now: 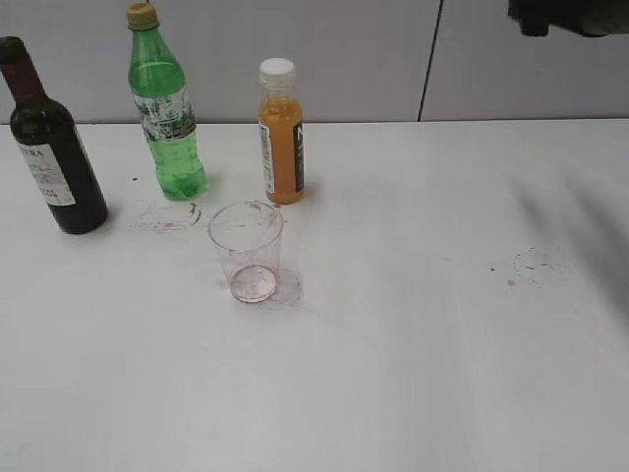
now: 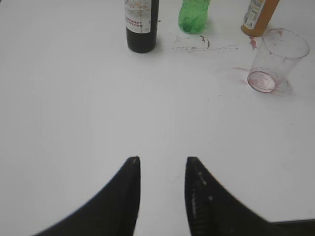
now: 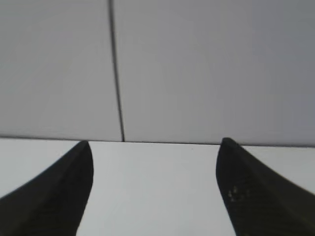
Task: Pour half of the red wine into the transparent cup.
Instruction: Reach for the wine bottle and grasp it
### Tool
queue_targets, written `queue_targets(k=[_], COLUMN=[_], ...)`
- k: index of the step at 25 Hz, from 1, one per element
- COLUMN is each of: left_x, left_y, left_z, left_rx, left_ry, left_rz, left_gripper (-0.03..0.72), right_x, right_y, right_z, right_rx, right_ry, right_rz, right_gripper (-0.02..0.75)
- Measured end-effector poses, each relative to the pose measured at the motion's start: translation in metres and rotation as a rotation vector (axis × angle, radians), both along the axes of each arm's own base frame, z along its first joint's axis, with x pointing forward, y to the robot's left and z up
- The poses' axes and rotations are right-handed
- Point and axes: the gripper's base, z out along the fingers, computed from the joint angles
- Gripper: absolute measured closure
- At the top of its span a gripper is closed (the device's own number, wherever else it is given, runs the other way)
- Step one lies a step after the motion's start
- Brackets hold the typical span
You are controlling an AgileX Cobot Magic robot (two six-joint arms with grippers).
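Wine bottle [image 1: 51,162] is standing at the far left of the exterior view, upright, long axis vertical, foil neck pointing up and fully in view. Transparent cup [image 1: 247,251] is sitting centre-left, mouth up, well apart from the bottle, only reddish residue in the bottom.

In the left wrist view the bottle is sitting at top centre, nearly dead ahead of my left gripper [image 2: 162,169], slightly left of its centreline, with bare table [image 2: 98,98] between us. Left jaws are partly open, holding nothing.

My right gripper [image 3: 155,155] is facing the back wall [image 3: 197,64], jaws wide apart, empty, no task item in its view.

I'm judging the left arm nearer: a straight reach forward, gripping the body side-on across the vertical axis.
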Motion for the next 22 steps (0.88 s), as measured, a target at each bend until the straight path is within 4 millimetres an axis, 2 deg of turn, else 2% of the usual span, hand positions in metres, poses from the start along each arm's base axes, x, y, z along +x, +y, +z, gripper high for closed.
queue_targets(k=[4, 10, 12, 15, 19, 22], left_x=[0.000, 0.000, 0.000, 0.000, 0.000, 0.000], left_y=[0.000, 0.000, 0.000, 0.000, 0.000, 0.000], left_z=[0.000, 0.000, 0.000, 0.000, 0.000, 0.000], left_rx=[0.000, 0.000, 0.000, 0.000, -0.001, -0.001], left_ry=[0.000, 0.000, 0.000, 0.000, 0.000, 0.000], left_rz=[0.000, 0.000, 0.000, 0.000, 0.000, 0.000], left_gripper=[0.456, 0.456, 0.456, 0.456, 0.456, 0.456], right_x=[-0.005, -0.013, -0.016, -0.019, -0.026, -0.039], right_y=[-0.014, -0.031, -0.037, -0.051, -0.075, -0.077], right_z=[0.011, 0.001, -0.003, -0.004, 0.008, 0.019], right_rx=[0.071, -0.056, -0.069, 0.007, 0.038, 0.015], right_ry=[0.007, 0.139, 0.229, 0.379, 0.583, 0.767], right_rz=[-0.180, -0.330, -0.332, -0.334, -0.273, -0.223], right_gripper=[0.155, 0.156, 0.156, 0.156, 0.156, 0.156])
